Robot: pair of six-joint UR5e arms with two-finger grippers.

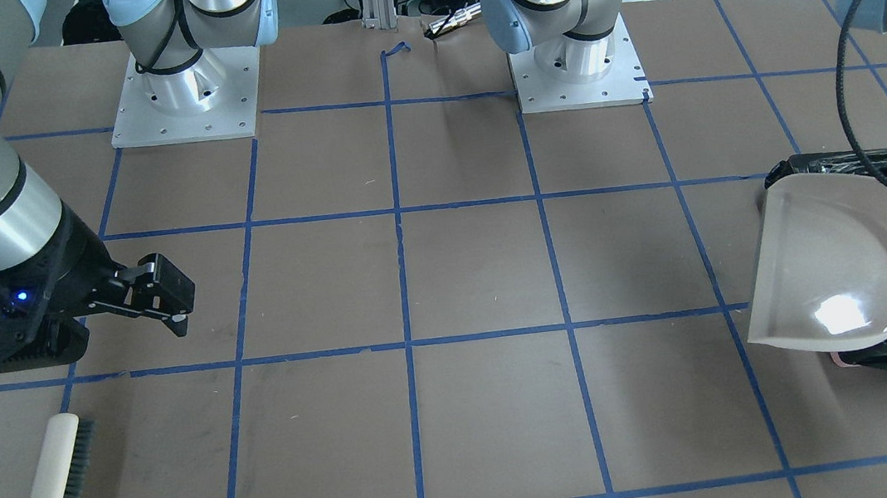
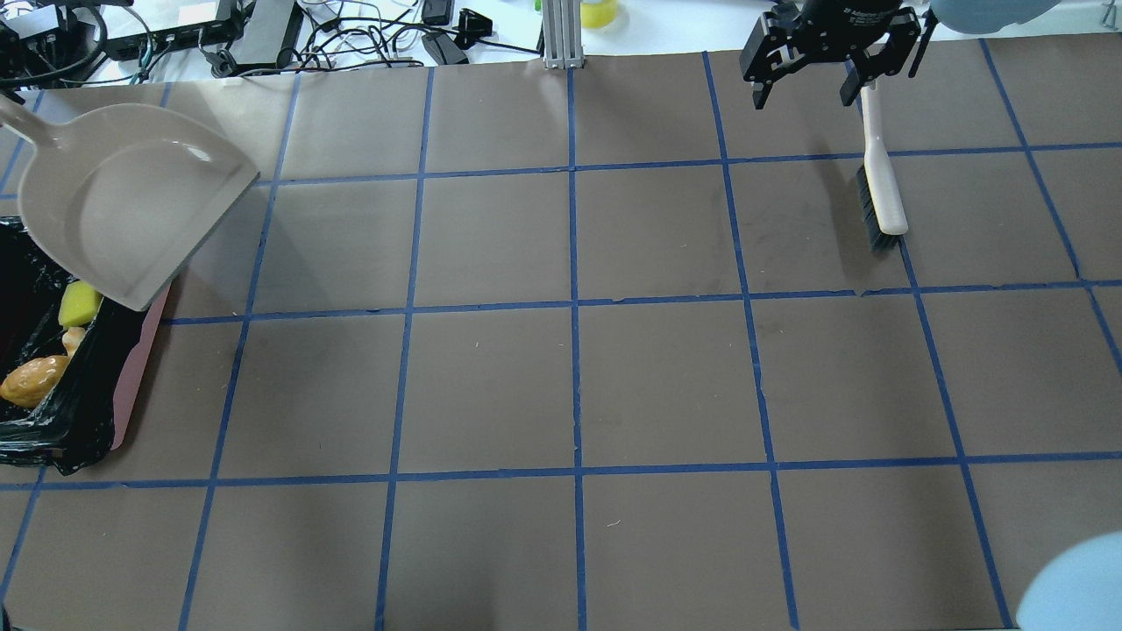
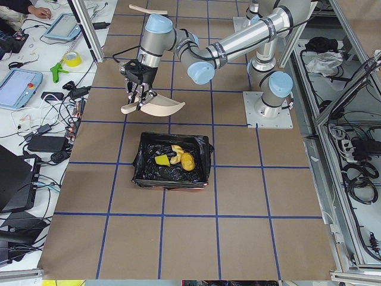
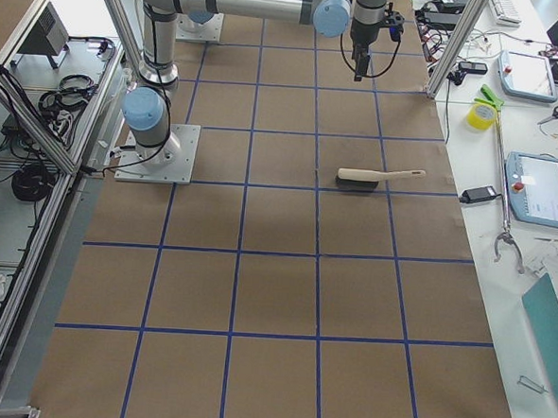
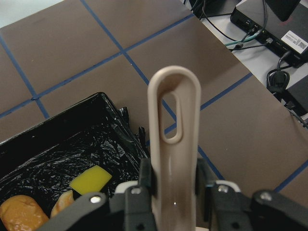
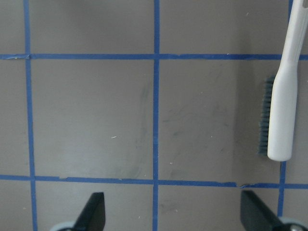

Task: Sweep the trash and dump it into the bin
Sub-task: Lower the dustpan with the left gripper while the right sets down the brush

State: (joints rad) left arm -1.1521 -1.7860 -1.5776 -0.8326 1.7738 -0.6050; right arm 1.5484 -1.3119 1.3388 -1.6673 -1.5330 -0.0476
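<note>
The trash lies inside the bin (image 2: 88, 412), a pink box lined with a black bag: a golden-brown lump (image 2: 31, 381), a yellow sponge wedge (image 2: 79, 302) and a pale cream slice (image 2: 73, 337). My left gripper (image 5: 175, 192) is shut on the handle of the beige dustpan (image 2: 131, 202), which hangs tilted and empty over the bin's far end. In the left wrist view the sponge (image 5: 90, 179) and lump (image 5: 21, 214) show in the bag below. My right gripper (image 2: 811, 83) is open and empty, hovering high up by the bristle end of the brush (image 2: 881, 184).
The brush (image 1: 46, 495) lies flat on the brown table with its bristles to one side. Both arm bases (image 1: 184, 95) stand at the robot's edge. Cables and power strips (image 2: 263, 35) lie beyond the table's far edge.
</note>
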